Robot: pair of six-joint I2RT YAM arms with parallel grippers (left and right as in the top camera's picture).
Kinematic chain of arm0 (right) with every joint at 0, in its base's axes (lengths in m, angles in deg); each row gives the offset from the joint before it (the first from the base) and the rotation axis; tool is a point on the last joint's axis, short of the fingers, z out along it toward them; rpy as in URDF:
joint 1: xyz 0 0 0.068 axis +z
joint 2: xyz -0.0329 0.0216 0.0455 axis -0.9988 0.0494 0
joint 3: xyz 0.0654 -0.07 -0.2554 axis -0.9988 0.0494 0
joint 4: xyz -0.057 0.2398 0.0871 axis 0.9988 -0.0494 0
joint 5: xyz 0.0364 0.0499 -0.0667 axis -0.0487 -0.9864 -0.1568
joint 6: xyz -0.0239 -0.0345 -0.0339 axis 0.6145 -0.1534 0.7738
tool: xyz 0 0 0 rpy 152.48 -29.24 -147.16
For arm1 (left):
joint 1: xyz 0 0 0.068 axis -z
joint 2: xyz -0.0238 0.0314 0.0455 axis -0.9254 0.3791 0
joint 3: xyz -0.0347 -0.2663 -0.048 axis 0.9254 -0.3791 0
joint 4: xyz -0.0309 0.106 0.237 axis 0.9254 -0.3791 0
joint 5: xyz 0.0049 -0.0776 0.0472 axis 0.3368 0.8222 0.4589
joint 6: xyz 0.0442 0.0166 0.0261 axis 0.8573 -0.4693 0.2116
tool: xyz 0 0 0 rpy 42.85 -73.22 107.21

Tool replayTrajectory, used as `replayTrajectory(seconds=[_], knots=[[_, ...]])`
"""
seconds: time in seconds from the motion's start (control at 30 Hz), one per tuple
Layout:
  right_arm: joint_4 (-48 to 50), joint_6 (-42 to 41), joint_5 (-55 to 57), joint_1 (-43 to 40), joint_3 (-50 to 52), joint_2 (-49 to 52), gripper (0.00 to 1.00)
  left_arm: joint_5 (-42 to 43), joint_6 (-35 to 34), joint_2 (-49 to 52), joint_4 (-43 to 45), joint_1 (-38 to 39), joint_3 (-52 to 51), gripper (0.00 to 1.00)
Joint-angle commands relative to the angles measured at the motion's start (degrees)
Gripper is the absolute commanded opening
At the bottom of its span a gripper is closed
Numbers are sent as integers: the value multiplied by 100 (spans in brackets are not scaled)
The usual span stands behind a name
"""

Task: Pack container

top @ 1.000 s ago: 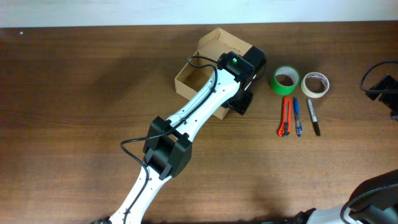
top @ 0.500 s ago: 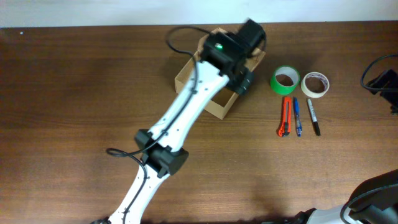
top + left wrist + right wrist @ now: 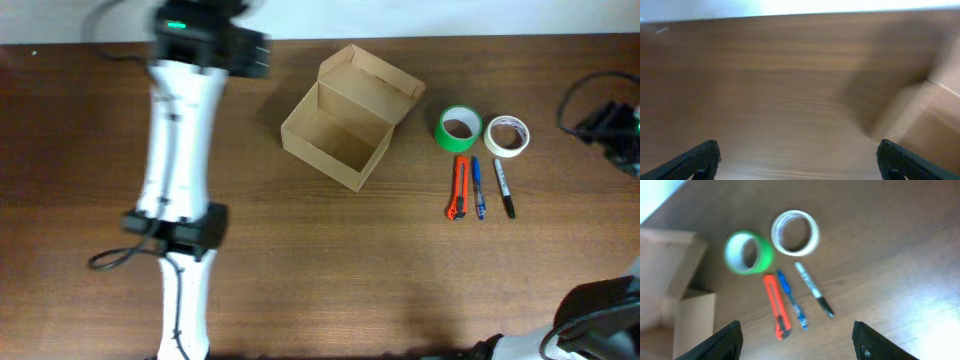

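Note:
The container (image 3: 345,125), a tan cardboard box, stands open mid-table with its flap lid raised at the back and its inside bare. My left gripper (image 3: 248,52) is blurred at the back of the table, just left of the box. In the left wrist view the left gripper (image 3: 800,160) is open over bare wood, with the container (image 3: 940,115) at the right edge. My right gripper (image 3: 797,342) is open and holds nothing, hovering above the items to the right of the container (image 3: 670,290). In the overhead view the right gripper (image 3: 606,124) is at the right edge.
Right of the box lie a green tape roll (image 3: 459,128) (image 3: 748,252), a white tape roll (image 3: 507,135) (image 3: 795,232), an orange cutter (image 3: 460,188) (image 3: 777,307), a blue pen (image 3: 477,188) (image 3: 791,300) and a black marker (image 3: 504,188) (image 3: 813,289).
My left arm has swung from over the box to the table's back, just left of the box, opening on the way. The box is uncovered. The right arm has hardly shifted.

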Motion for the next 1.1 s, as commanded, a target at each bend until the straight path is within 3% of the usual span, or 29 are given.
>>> replayTrajectory(seconds=[0.0,0.07,0.27,0.53,1.07], knots=[[-175,-337,444,756,-868,-11,72,-22,92,-345,-24,-739,-44,100],[-243,-555,442,1158,-1241,81,67,212,87,-339,-24,-1067,-92,100],[-238,-977,505,1943,-1788,898,66,374,92,-334,-24,-1628,-306,100],[-269,-1034,507,1860,-1904,2341,66,374,94,-332,-24,-1808,-328,100],[-118,-1086,1099,1794,-1904,3646,62,376,92,-332,-24,-1808,-328,100]])
